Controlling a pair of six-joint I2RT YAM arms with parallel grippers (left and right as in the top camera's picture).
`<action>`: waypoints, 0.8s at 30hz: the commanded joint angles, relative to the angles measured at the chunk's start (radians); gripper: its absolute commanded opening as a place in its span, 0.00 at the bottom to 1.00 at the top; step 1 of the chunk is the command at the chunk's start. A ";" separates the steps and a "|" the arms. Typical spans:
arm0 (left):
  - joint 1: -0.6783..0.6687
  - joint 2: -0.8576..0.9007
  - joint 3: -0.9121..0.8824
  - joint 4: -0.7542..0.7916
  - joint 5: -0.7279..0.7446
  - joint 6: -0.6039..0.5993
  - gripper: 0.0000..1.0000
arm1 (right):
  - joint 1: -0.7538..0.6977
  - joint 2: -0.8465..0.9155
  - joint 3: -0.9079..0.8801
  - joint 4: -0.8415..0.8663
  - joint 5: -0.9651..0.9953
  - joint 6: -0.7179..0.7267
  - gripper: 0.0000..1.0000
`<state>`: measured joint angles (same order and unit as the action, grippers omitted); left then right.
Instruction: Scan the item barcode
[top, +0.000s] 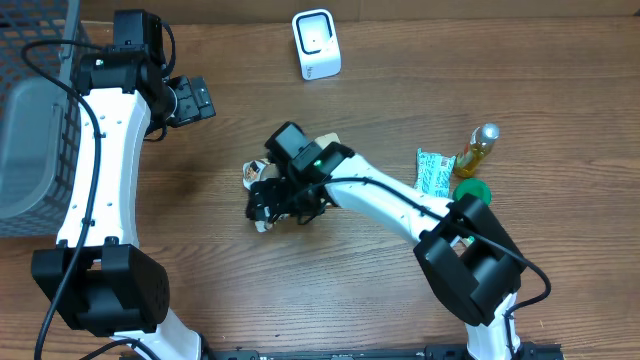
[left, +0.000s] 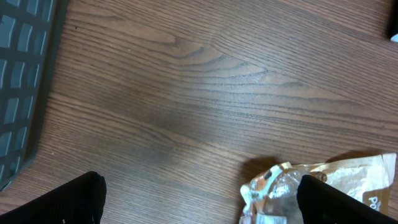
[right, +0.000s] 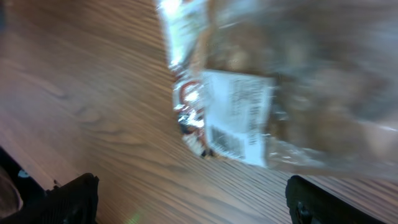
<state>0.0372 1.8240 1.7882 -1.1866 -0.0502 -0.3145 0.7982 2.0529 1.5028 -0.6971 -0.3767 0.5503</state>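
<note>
Two claws are sitting released: left gripper (top: 193, 100) hanging empty nr the basket (top: 30, 130), right gripper (top: 272, 203) spread over the snack bag (top: 256, 172) lying mid-table. Scanner (top: 316, 44) and bottle (top: 478, 150) are standing well apart. Right wrist cam is giving you the barcode label (right: 239, 118); overhead isn't.

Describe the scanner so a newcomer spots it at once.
Look at the table's far edge, midway. The scanner stands alone there. It is the only white box; its neighbours are a grey basket and a yellow bottle.
</note>
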 joint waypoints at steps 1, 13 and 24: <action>-0.003 0.003 -0.001 -0.002 -0.009 0.000 1.00 | 0.009 0.008 -0.003 0.030 0.023 0.002 0.93; -0.003 0.003 -0.001 -0.002 -0.009 0.000 0.99 | -0.171 -0.051 0.146 -0.152 -0.136 -0.320 1.00; -0.003 0.003 0.000 -0.002 -0.009 0.000 1.00 | -0.300 -0.047 0.131 -0.199 0.002 -0.319 1.00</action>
<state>0.0372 1.8240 1.7882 -1.1866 -0.0502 -0.3141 0.4904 2.0430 1.6321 -0.8989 -0.4026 0.2497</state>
